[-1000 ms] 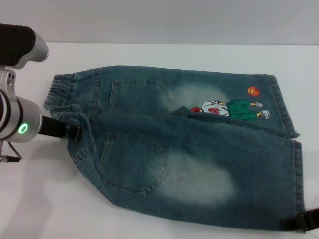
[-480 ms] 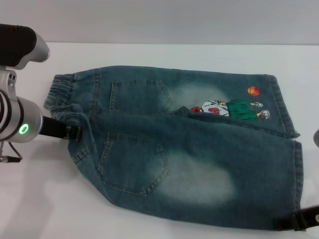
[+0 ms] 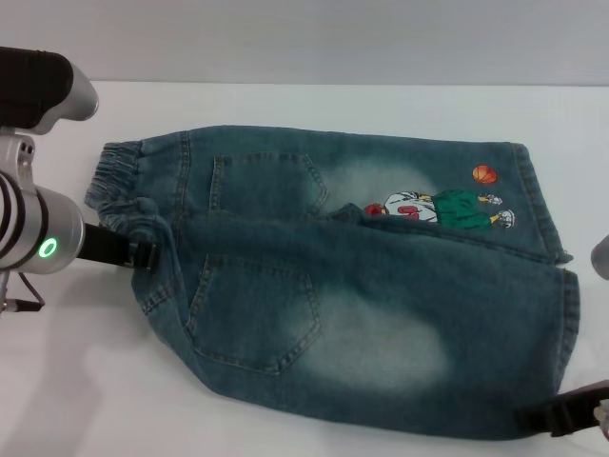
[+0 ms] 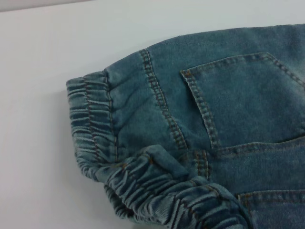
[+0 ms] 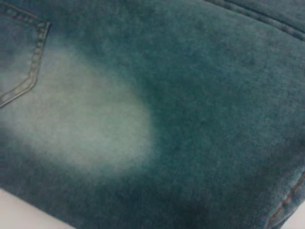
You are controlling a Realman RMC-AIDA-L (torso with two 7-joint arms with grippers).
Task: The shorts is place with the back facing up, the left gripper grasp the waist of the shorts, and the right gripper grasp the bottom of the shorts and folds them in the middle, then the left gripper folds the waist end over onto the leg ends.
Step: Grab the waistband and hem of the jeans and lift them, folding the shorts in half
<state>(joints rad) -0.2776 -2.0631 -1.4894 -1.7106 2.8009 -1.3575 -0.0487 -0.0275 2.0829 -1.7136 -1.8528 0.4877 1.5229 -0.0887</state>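
Flat on the white desk [image 3: 86, 381]: denim shorts [image 3: 362, 286], back up, unfolded, the two legs side by side, two back pockets showing. Ruffled waist [image 3: 119, 181] toward the left edge, leg ends [image 3: 552, 276] toward the right. Left gripper [image 3: 143, 253] pinching the bunched waist. Right gripper [image 3: 561, 419] at the bottom hem near the front right corner; finger state cannot be told.

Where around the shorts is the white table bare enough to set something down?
Bare strips: behind the blue washed-denim shorts toward the white table's far edge, and in front, below the waistband. Crowded: left gripper at the waist, right gripper at the near hem.
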